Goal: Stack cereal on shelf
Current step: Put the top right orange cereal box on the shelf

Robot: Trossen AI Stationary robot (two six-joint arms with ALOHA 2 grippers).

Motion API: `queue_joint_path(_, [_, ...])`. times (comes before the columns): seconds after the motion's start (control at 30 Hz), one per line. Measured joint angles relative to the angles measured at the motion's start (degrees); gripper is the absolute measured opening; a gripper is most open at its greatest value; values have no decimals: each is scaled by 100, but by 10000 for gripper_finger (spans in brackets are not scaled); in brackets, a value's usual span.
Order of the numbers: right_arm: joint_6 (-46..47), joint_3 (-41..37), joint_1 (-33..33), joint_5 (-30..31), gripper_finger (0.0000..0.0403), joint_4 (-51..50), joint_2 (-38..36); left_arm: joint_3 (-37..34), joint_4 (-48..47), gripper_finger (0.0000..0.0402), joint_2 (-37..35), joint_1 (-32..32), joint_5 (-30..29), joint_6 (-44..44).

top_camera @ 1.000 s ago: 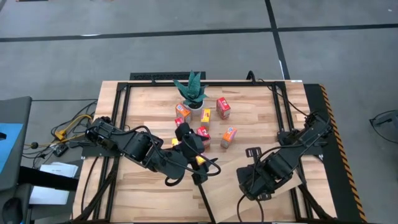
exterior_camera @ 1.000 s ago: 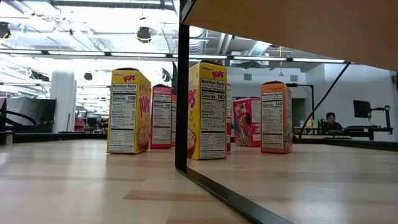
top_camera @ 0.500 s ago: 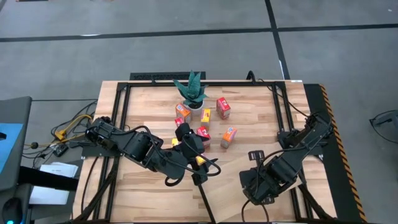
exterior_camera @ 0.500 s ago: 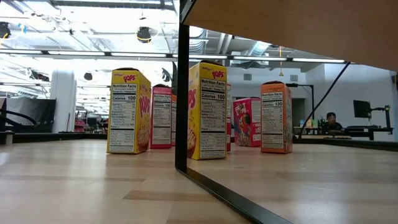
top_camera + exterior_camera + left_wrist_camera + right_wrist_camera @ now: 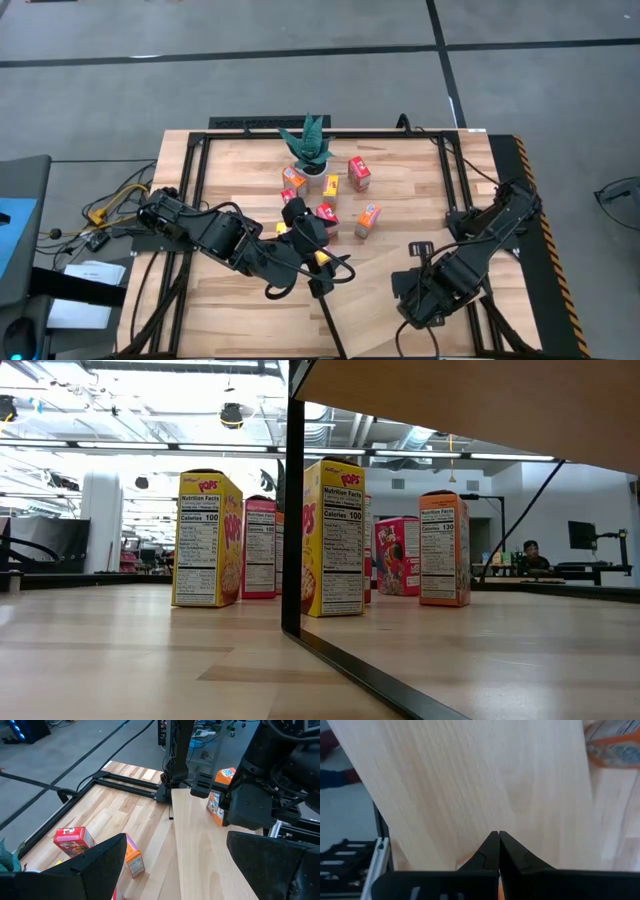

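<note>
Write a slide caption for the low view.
Small yellow, red and orange cardboard cereal boxes stand upright on the planked wooden tabletop.

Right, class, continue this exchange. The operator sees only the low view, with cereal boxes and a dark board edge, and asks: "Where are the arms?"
Observer: The left pincer hangs open at mid-table, beside the cereal boxes.
Operator: And the other one?
Observer: The right pincer is shut, its tips facing the pale shelf board close up.
Operator: Anything on the table that I'm missing?
Observer: A green potted plant stands at the far edge, behind the boxes.
</note>
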Motion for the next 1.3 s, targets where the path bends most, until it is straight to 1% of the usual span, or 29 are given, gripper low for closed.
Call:
queue_joint_path(0.2, [82, -26, -2, 0, 14, -2, -59, 0, 1, 336, 0, 0, -9, 103])
queue_joint_path(0.33, [-123, -26, -30, 8, 14, 0, -59, 0, 1, 336, 0, 15, -11, 106])
queue_joint_path(0.5, [-579, -26, -404, -6, 20, 7, -59, -1, 7, 336, -1, 38, -9, 164])
queue_joint_path(0.73, [-1351, -26, -1068, -129, 8, 3, -59, 0, 14, 336, 0, 48, -7, 152])
queue_joint_path(0.83, [-1375, -26, -1232, -143, 13, 1, -59, 0, 13, 336, 0, 48, -2, 95])
queue_joint_path(0.97, [-1218, -38, -1175, -138, 19, 3, -57, 0, -7, 336, 0, 45, 28, 10])
queue_joint_path(1.07, [-1180, -310, -1039, -139, 12, 43, -190, 0, -106, 336, 0, 28, 28, -10])
queue_joint_path(1.17, [-1020, -911, -939, -153, 6, -24, -520, 0, -129, 336, -1, 26, 30, -7])
queue_joint_path(1.3, [-529, -1328, -835, -151, 18, -13, -1030, 0, -124, 336, 0, 41, 24, 135])
